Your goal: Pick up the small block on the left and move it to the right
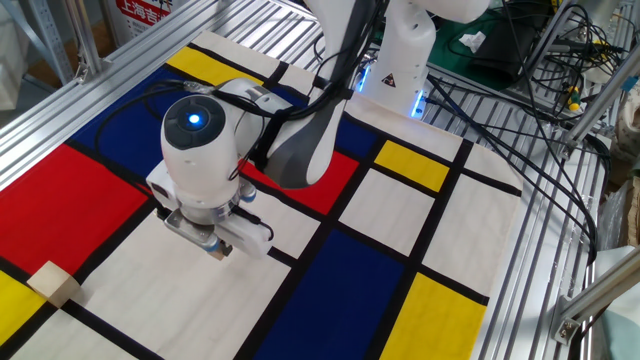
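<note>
Small block (53,283) is sitting at the worktop's (400,210) eight o'clock edge, on a black line, well apart from the pincer (213,246), whose opening I cannot tell, hovering at center-left.

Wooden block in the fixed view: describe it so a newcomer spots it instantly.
Start at the colour-block tablecloth and go to its near left edge, left of the gripper. The wooden block sits where a black line separates yellow from white. It is the only loose object visible on the cloth: pale, plain, cube-like.
</note>
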